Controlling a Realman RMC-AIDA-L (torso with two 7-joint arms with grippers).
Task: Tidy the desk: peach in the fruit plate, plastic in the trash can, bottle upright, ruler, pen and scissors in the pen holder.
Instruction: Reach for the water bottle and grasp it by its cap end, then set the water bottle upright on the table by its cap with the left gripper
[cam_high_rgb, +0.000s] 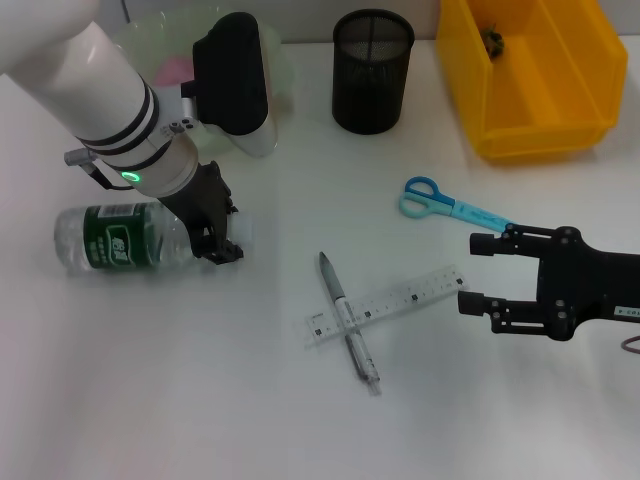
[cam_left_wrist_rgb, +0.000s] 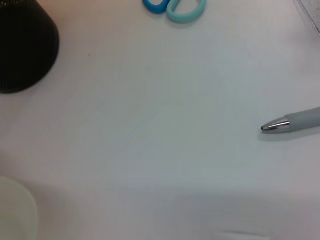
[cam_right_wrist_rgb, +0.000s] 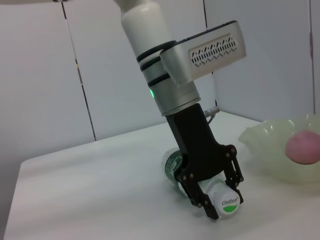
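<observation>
- two grippers show on my feed; the left gripper (cam_high_rgb: 222, 243) is down at the table's (cam_high_rgb: 200, 400) left side, fingers closing around the neck of the bottle (cam_high_rgb: 120, 237), which lies on its side.
- the right gripper (cam_high_rgb: 478, 272) hovers near the right edge with its jaws spread, holding nothing.
- i see the scissors (cam_high_rgb: 445, 203) lying just beyond it, toward the far edge.
- the pen (cam_high_rgb: 347, 320) lies crossed over the ruler (cam_high_rgb: 387, 306) mid-table.
- at the far edge stands the pen holder (cam_high_rgb: 371, 70), the yellow bin (cam_high_rgb: 530, 75) toward the far right corner.
- the peach (cam_right_wrist_rgb: 303, 147) sits in the fruit plate (cam_right_wrist_rgb: 270, 145), far left.
</observation>
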